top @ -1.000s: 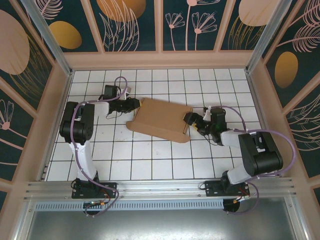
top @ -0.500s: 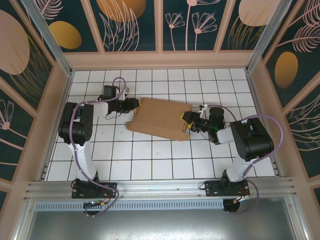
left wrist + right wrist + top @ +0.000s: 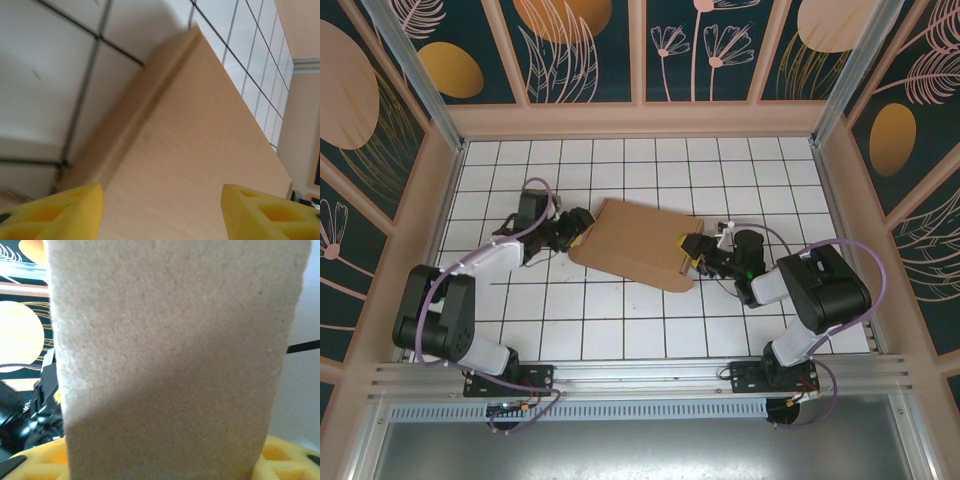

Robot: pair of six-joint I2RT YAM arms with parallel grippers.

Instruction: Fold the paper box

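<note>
Now the paper box (image 3: 635,243) lies in the middle of the worktop (image 3: 620,320). The right fingers (image 3: 290,455) pinch its side flap. The left fingers (image 3: 60,212) are spread apart at the other edge. It is best to lift the flap slowly and hold the box flat.

top: overhead, far | wrists: close against paper box (image 3: 200,150) (shared)

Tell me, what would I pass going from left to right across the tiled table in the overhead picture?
left hand → paper box → right hand
</note>
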